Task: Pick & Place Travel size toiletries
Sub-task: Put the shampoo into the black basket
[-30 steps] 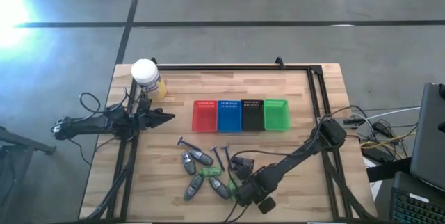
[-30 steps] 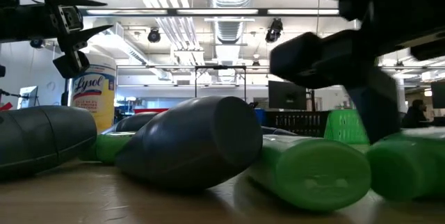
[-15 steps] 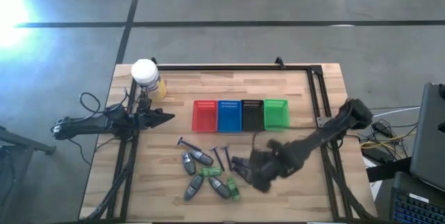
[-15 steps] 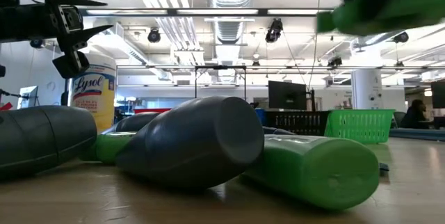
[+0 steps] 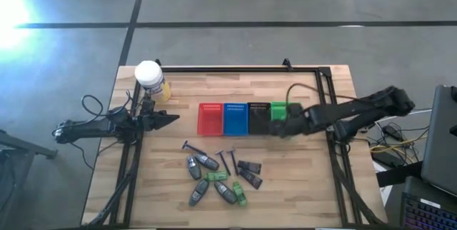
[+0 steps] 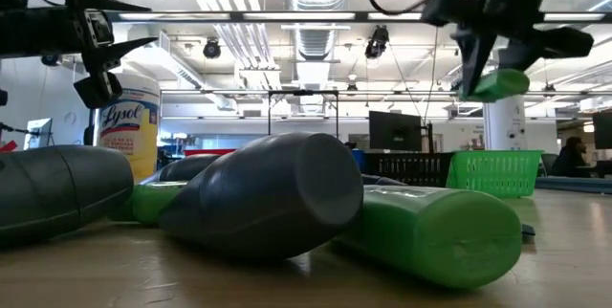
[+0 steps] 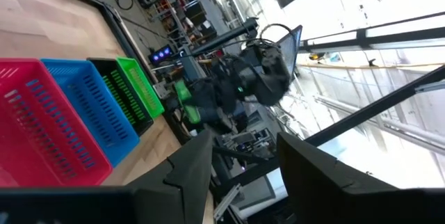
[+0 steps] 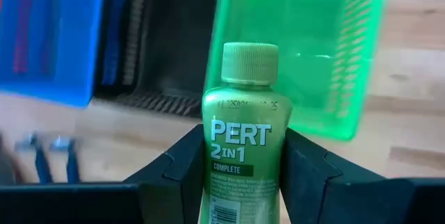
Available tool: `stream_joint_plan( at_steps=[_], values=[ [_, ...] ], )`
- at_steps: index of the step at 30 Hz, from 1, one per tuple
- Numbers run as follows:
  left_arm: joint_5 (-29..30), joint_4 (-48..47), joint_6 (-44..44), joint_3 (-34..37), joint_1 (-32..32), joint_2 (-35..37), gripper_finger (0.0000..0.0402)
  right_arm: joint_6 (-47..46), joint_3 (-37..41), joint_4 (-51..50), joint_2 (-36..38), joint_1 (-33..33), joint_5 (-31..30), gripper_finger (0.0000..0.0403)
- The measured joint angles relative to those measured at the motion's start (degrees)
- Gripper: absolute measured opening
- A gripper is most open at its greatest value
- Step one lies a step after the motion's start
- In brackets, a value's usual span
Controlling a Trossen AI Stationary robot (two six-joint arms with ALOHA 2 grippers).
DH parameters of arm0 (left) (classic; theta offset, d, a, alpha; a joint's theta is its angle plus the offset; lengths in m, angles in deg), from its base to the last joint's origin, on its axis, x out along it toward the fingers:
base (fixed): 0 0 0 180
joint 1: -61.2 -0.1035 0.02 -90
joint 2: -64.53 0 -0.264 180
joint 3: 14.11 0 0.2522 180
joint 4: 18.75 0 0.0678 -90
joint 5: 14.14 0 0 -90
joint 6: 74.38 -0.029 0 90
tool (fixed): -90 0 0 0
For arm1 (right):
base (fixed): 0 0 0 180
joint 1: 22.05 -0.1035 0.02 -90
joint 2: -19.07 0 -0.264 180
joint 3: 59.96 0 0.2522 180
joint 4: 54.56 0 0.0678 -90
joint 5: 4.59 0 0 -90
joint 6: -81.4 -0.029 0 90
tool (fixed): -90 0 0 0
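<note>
Green tube (image 8: 239, 140) marked "PERT 2 IN 1" sits between the jaws of the right gripper (image 8: 240, 175), which are closed on its two sides and hold it in the air, cap pointing forward. Just ahead of the jaws and below them is the green basket (image 8: 348, 78), with the black basket (image 8: 167, 36) beside it. The other toiletries (image 5: 214, 176) lie on the wooden table (image 5: 171, 208), well behind this gripper. The left gripper (image 5: 168, 121) hangs at the table's left side, jaws partly open, holding nothing
</note>
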State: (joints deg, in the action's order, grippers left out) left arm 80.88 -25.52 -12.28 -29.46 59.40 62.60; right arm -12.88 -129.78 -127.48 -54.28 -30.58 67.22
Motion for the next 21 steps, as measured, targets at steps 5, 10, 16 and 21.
stream_joint_plan(
  at_steps=[5, 10, 16, 21],
  values=[
    [0.0, 0.0, 1.7, 0.0, 0.0, 0.0, 0.0168, 3.2, 5.4, 2.6, 4.6, 6.5, 0.5, 0.0146],
    [0.0, 0.0, 4.0, 0.0, 0.0, 0.0, 0.0168, 8.7, 9.5, 8.0, 4.8, 11.2, 3.1, 0.0141],
    [0.0, 0.5, 6.7, 0.0, 0.0, 0.0, 0.0168, 13.1, 11.9, 11.4, 4.2, 15.1, 3.9, 0.0144],
    [0.0, 1.3, 7.4, 0.0, 0.0, 0.0, 0.0168, 16.4, 11.6, 15.6, 4.2, 16.3, 3.9, 0.0140]
  ],
)
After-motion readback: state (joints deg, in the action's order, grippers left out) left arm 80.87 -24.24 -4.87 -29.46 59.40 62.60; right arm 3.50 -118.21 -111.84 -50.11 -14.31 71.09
